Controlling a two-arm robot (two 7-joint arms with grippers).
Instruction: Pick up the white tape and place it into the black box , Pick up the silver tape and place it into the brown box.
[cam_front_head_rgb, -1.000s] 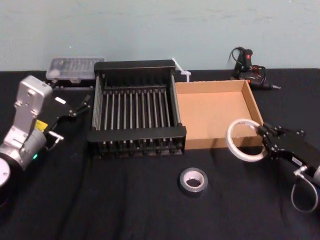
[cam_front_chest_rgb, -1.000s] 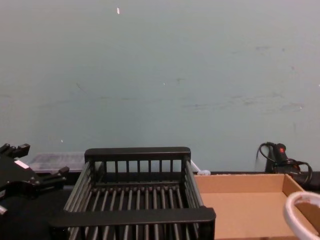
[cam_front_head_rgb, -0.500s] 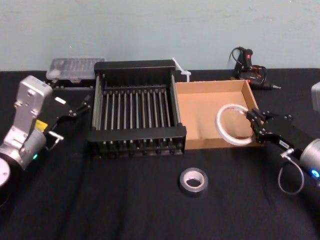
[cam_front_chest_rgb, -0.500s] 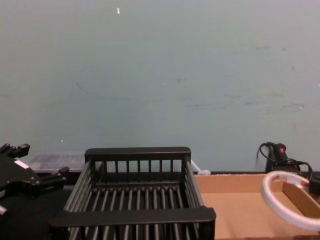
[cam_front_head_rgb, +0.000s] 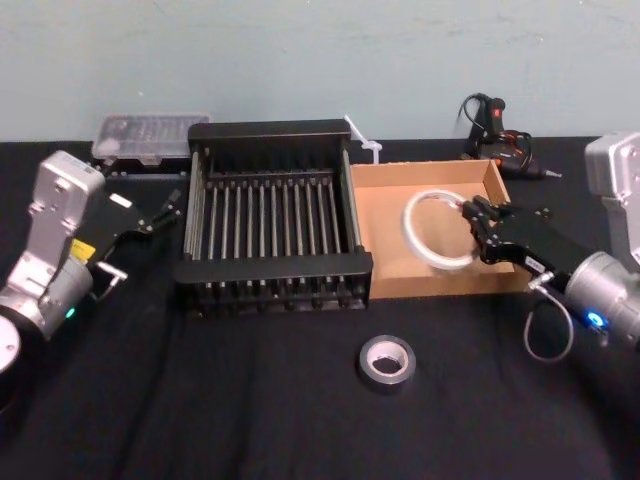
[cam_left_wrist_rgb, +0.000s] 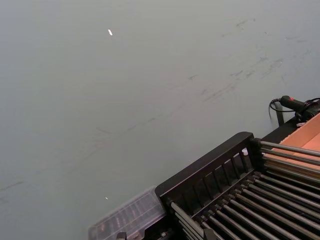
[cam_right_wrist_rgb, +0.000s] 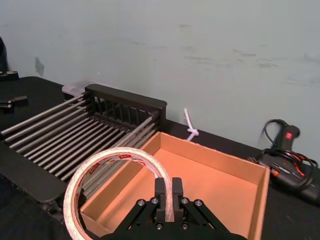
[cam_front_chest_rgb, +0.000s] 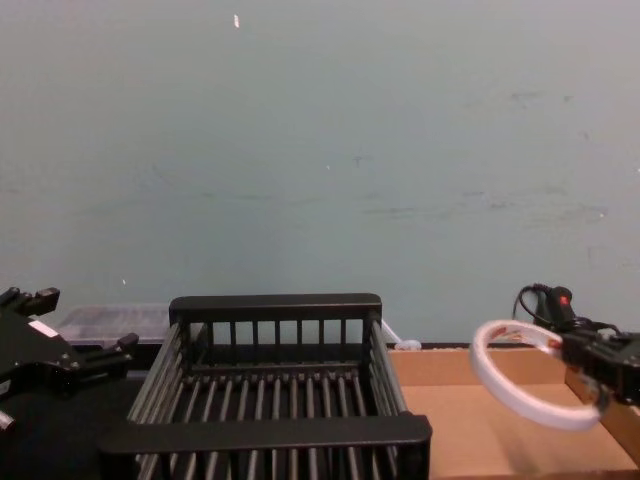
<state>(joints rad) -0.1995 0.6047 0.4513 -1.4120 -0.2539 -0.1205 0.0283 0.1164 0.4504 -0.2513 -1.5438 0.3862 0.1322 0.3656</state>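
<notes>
Gripping the white tape, my right end effector hangs over the brown box in the head view, its fingers clamped on the right side of the roll's ring, which stands tilted above the cardboard floor. The black box sits just left of the brown box, their walls touching or nearly so. On the black bench in front of both boxes lies the silver tape, flat, apart from them. My left end effector rests to the left of the black box, and it is parted. A clear plastic case sits behind it, and a glue gun lies behind the brown box.

From my left wrist, the black box and an edge of the brown box appear below a grey wall.

From my right wrist, my two fingers pinch the rim of the white tape, red print showing on its band, with the brown box beneath and the black box beside it.

From the chest, the white tape hovers above the brown box, clear of its floor.
</notes>
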